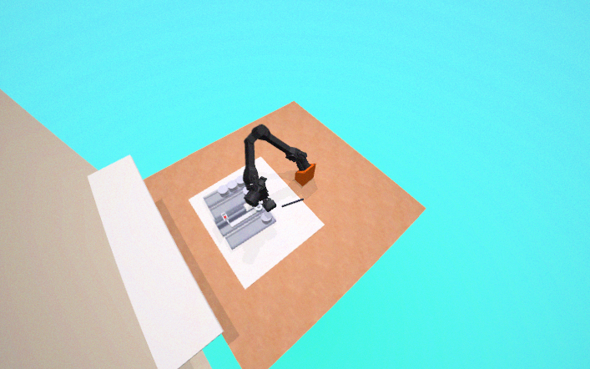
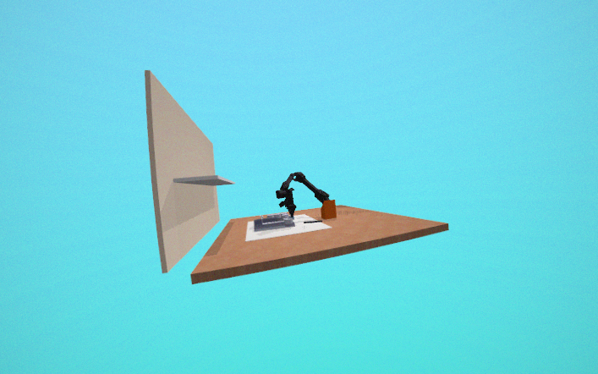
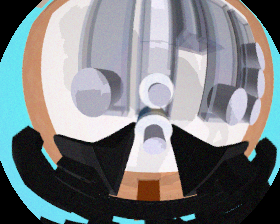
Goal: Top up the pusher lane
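Note:
My gripper (image 2: pixel 292 216) (image 3: pixel 152 126) points down and is shut on a jar with a round white top and a grey knob (image 3: pixel 154 145). In the wrist view the held jar is at the front end of the middle lane (image 3: pixel 154 56) (image 1: pixel 243 216). The similar white-topped jar (image 3: pixel 157 80) (image 1: pixel 259 208) stands in that lane directly behind it. Their tops nearly meet; whether the jars touch is unclear. A dark blue and tan band shows between them. The low front stop and the held jar's base are hidden. The pusher plate cannot be made out clearly.
A grey-topped jar (image 3: pixel 92 92) (image 1: pixel 266 216) stands on the left lane in the wrist view. Another (image 3: pixel 236 106) and several more are on the right. A black bar (image 1: pixel 292 202) (image 2: pixel 313 222) lies near the mat's edge. A white shelf (image 1: pixel 150 256) (image 2: pixel 208 179) juts from the wall.

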Robot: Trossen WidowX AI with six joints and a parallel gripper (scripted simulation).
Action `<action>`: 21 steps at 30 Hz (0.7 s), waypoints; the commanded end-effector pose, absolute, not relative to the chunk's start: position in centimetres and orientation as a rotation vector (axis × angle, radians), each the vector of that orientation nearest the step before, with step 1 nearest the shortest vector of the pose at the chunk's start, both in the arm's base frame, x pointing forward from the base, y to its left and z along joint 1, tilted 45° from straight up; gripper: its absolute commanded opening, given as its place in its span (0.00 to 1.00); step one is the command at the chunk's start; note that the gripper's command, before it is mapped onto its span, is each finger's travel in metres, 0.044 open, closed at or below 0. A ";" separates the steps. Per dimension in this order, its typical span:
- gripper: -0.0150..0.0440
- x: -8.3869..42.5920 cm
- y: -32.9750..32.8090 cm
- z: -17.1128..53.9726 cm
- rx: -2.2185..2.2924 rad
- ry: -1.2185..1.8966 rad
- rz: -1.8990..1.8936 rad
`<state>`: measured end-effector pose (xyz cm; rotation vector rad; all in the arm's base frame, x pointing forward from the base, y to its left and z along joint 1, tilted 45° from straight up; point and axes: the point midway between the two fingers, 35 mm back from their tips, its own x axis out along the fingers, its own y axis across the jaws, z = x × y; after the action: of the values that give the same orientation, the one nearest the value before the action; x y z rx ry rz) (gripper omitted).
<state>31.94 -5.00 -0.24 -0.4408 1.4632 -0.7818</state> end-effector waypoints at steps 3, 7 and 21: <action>0.25 32.9 -5.1 0.2 -0.437 1.435 -0.786; 0.25 33.1 -5.1 0.2 -0.437 1.435 -0.786; 0.25 33.6 -5.2 0.4 -0.437 1.435 -0.786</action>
<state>32.60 -5.11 -0.07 -0.4403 1.4658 -0.7811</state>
